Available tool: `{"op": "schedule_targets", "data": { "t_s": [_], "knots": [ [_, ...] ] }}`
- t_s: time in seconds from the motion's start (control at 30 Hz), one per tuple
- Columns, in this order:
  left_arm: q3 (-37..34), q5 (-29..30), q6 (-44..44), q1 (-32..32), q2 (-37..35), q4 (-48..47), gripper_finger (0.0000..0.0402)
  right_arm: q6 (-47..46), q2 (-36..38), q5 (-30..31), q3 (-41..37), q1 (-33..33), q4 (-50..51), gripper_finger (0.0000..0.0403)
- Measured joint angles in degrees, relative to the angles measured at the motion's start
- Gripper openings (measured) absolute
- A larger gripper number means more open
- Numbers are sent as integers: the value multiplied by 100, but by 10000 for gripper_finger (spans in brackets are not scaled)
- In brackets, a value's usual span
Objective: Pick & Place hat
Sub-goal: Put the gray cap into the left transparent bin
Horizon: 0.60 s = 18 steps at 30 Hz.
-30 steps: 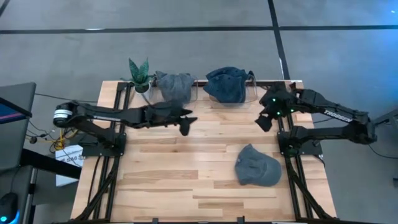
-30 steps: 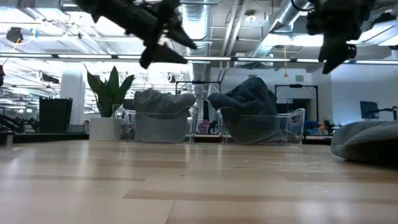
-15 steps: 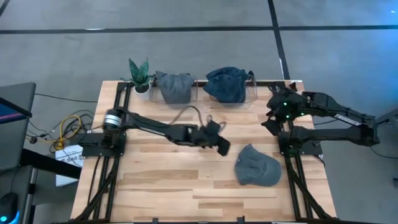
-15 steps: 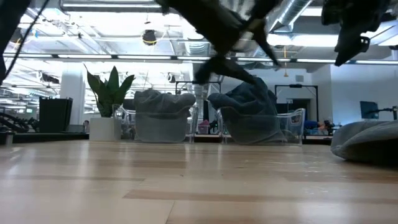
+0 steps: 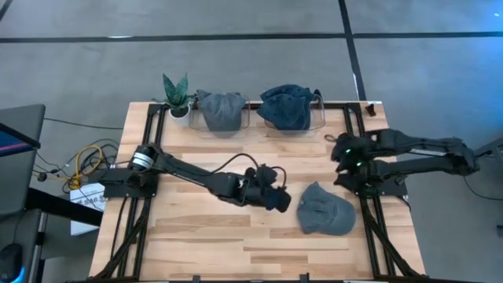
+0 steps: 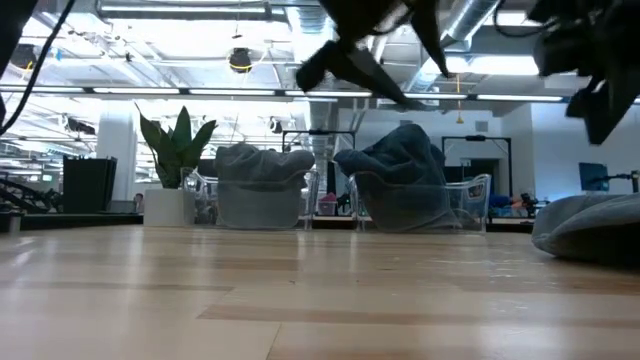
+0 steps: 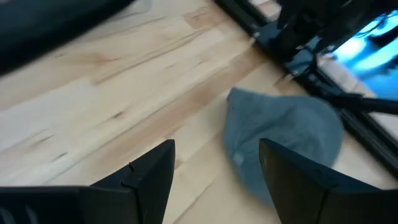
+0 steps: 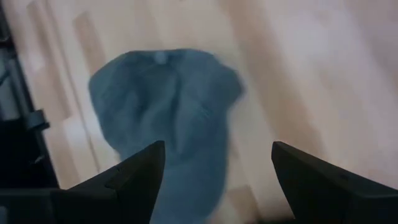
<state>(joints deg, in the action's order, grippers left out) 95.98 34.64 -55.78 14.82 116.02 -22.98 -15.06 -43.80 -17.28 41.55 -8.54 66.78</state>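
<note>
A grey-blue cap (image 5: 324, 211) lies flat on the wooden table near its right side, and shows in the low view (image 6: 590, 228) at the right edge. My left gripper (image 5: 279, 196) hovers open just left of the cap, above the table; its wrist view shows the cap (image 7: 283, 146) ahead of the gripper's gap (image 7: 214, 168). My right gripper (image 5: 344, 169) hangs open above the cap's far side, looking down on the cap (image 8: 168, 118) past its gap (image 8: 217, 168). Both grippers, left (image 6: 360, 65) and right (image 6: 600, 90), are high above the tabletop.
Two clear bins at the far edge each hold a bundled cap, a grey one (image 5: 222, 110) and a blue one (image 5: 289, 108). A potted plant (image 5: 176, 93) stands at the far left corner. Dark frame rails (image 5: 369, 228) run along the table's sides. Bare wood (image 5: 204, 236) lies near.
My left gripper has swung from the far left-centre of the table toward the right and the near edge, and is still moving beside the cap. My right gripper has moved toward the near edge and down, over the cap's far side. The cap has stayed where it was.
</note>
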Motion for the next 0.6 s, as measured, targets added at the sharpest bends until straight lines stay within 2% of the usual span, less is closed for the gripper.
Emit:
{"op": "schedule_targets", "data": {
  "t_s": [0.1,0.2,0.6],
  "knots": [
    [0,34,-131,105,-119,-375,225,8,-307,-166,-228,237,-727,285],
    [-9,43,-268,207,-171,-437,225,171,-766,-142,-250,461,-1029,285],
    [-9,171,-800,720,-174,-482,225,780,-3459,-106,-256,850,-1841,285]
  ]
}}
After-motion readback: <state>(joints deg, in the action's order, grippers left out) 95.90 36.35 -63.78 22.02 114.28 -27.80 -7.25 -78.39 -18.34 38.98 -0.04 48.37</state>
